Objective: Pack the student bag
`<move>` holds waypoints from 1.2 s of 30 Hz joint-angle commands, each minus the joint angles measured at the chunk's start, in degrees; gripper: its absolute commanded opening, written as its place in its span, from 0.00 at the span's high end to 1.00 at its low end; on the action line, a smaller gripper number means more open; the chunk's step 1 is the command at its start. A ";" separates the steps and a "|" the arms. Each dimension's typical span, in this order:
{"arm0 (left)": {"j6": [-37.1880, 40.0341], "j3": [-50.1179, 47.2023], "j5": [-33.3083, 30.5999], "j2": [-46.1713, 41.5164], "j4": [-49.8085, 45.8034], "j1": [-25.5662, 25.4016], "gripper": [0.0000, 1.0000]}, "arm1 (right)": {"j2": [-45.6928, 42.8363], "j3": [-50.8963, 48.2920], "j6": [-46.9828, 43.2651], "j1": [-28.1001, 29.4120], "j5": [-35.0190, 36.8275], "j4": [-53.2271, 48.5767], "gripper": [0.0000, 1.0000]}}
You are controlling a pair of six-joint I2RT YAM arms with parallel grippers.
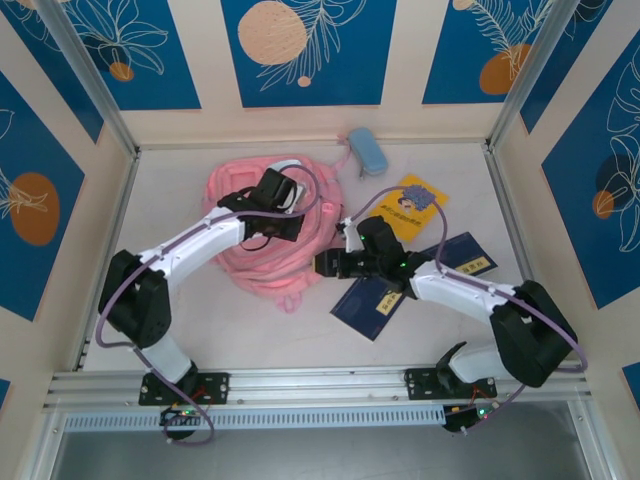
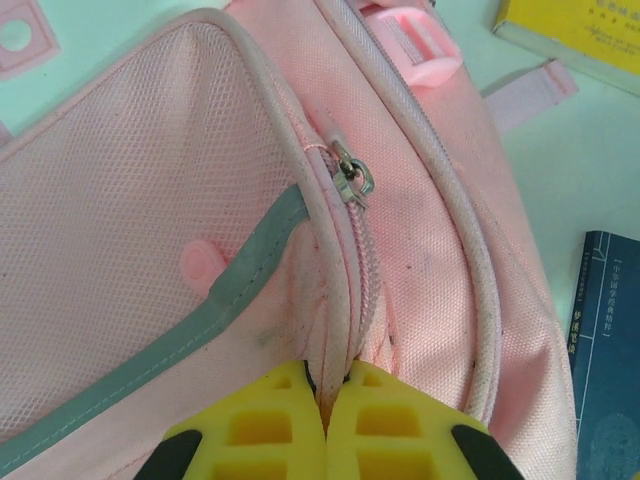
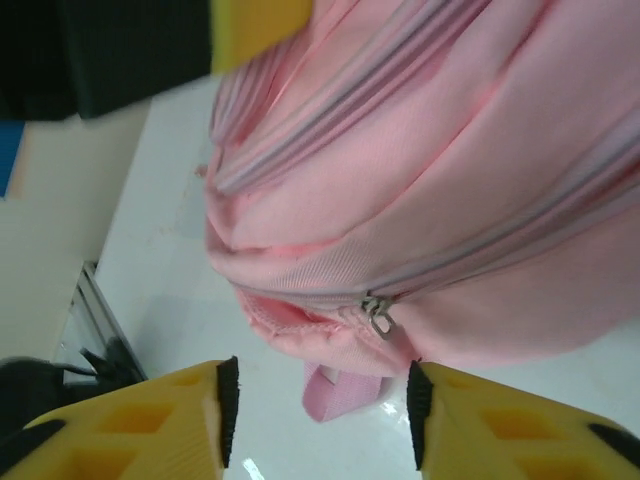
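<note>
Jaws of the left gripper (image 2: 326, 415) pinch a zipper seam on the bag (image 1: 262, 270), which lies on the table (image 1: 250, 340) left of centre; the right gripper (image 3: 320, 412) gapes just beside it.

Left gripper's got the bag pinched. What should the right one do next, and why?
Probably ease the right gripper forward onto the zipper pull and close. Its jaws stand open with the pull just ahead, and the left gripper is shut on the bag at its seam, bracing it.
</note>
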 commanded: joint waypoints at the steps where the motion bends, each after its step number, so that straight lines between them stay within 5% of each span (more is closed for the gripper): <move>1: 1.19 -1.41 0.99 -4.27 3.68 0.95 1.00 | -2.63 1.98 10.10 -4.43 -0.99 -7.02 0.44; 6: 1.61 -3.42 2.68 -6.19 5.32 0.93 1.00 | -0.72 6.43 17.65 -8.95 -6.31 -12.28 0.42; 22: 0.40 -4.83 3.05 -7.75 4.92 0.94 1.00 | 16.43 20.54 20.26 -5.22 -12.14 -16.07 0.46; 26: -2.13 -5.54 0.34 -9.57 3.84 1.00 1.00 | 19.55 22.77 20.13 -4.22 -14.51 -14.30 0.71; 31: -8.77 -8.09 -5.32 -15.45 -0.49 1.06 0.58 | 22.59 27.59 19.86 -2.50 -16.69 -12.07 0.92; 36: -14.54 -13.23 -9.57 -24.61 -5.50 1.01 0.44 | 25.74 33.31 19.86 -0.85 -18.05 -10.35 0.97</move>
